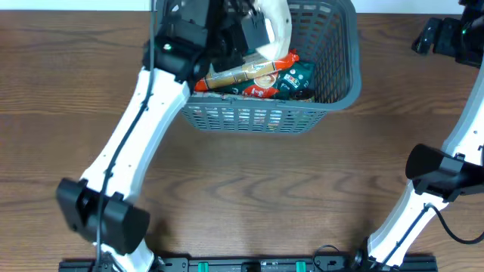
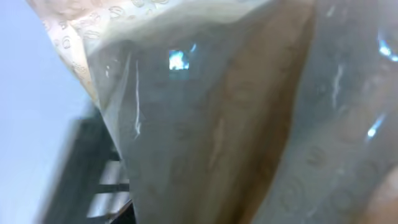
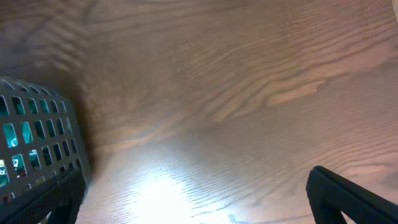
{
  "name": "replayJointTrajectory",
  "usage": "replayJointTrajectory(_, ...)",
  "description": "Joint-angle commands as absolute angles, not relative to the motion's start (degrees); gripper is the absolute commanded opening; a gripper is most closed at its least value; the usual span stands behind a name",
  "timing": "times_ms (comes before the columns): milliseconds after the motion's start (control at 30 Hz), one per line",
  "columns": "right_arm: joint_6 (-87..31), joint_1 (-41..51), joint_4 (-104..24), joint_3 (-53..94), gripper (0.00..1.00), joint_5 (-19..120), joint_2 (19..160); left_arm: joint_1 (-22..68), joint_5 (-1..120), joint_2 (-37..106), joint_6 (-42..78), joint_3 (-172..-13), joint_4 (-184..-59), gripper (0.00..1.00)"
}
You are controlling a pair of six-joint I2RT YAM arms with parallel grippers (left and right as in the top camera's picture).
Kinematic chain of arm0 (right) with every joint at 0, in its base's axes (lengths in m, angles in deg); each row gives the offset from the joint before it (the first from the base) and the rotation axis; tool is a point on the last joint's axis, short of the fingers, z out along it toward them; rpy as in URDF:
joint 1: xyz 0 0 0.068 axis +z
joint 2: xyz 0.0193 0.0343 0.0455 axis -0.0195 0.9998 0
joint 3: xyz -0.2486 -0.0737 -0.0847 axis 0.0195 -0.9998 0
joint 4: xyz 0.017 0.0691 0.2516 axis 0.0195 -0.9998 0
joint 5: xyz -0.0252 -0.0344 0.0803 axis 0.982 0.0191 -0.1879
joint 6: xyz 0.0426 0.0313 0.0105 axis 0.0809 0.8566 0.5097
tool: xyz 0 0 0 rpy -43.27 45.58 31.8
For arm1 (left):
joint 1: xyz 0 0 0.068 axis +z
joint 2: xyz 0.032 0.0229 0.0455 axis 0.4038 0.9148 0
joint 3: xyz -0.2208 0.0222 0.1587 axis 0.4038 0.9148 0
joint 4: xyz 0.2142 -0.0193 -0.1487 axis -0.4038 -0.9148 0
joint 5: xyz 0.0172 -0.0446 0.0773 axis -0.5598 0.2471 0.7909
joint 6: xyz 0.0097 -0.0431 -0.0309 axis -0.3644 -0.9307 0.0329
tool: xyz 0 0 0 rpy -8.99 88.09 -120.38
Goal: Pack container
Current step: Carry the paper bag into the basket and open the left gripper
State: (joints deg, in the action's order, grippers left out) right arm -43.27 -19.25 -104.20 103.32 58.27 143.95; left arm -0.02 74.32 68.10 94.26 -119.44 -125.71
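Left gripper (image 1: 253, 34): clamped on a translucent cream plastic bag (image 1: 278, 26), which fills the left wrist view; the fingers themselves are hidden behind it. The bag hangs over the far middle part of the container (image 1: 257, 117), above its rim and not yet resting inside.

Container: stands at the far centre of the bench (image 1: 249, 189). It already holds a brown-gold packet (image 1: 242, 75), a red packet (image 1: 257, 91) and a dark green packet (image 1: 296, 79), lying against one another on the base.

Right gripper (image 1: 435, 36): jaws apart, empty, parked at the far right, well apart from the container.

Status: packing is judged well advanced. Remaining: lower and release the bag. No other loose items show on the bench.
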Motion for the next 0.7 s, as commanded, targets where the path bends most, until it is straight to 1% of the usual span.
replayJointTrajectory(0, -43.57, -19.03, -104.4, 103.28, 0.99, 58.01, 144.52, 0.4, 73.91, 71.46, 96.46, -119.92, -128.51, 0.06)
replayJointTrajectory(300, -43.57, -19.03, -104.4, 103.28, 0.99, 58.01, 144.52, 2.3, 74.08, 78.81, 96.44, -119.87, -136.46, 0.06)
replayJointTrajectory(333, -43.57, -19.03, -104.4, 103.28, 0.99, 58.01, 144.52, 2.54, 74.1, 78.94, 96.44, -119.85, -136.59, 0.13)
replayJointTrajectory(367, -43.57, -19.03, -104.4, 103.28, 0.99, 58.01, 144.52, 2.67, 74.1, 78.94, 96.44, -119.85, -136.57, 0.24)
replayJointTrajectory(400, -43.57, -19.03, -104.4, 103.28, 0.99, 58.01, 144.52, 2.91, 74.12, 78.9, 96.44, -119.87, -136.37, 0.31)
replayJointTrajectory(467, -43.55, -19.03, -104.4, 103.28, 0.99, 57.86, 144.52, 3.24, 74.12, 78.52, 96.44, -119.87, -136.2, 0.32)
replayJointTrajectory(500, -43.57, -19.03, -104.4, 103.28, 0.99, 57.73, 144.52, 3.33, 74.12, 78.33, 96.44, -119.87, -136.2, 0.34)
replayJointTrajectory(533, -43.55, -19.03, -104.4, 103.28, 0.99, 57.57, 144.52, 3.5, 74.17, 78.15, 96.42, -119.87, -136.18, 0.47)
replayJointTrajectory(567, -43.57, -19.03, -104.4, 103.28, 0.99, 57.59, 144.52, 3.7, 74.17, 77.89, 96.42, -119.87, -136.2, 0.73)
replayJointTrajectory(600, -43.57, -19.03, -104.4, 103.28, 0.99, 57.59, 144.52, 3.85, 74.37, 77.45, 96.42, -119.87, -136.2, 0.79)
replayJointTrajectory(667, -43.57, -19.03, -104.4, 103.28, 0.99, 57.59, 144.52, 4.11, 74.58, 76.4, 96.42, -119.87, -136.16, 0.82)
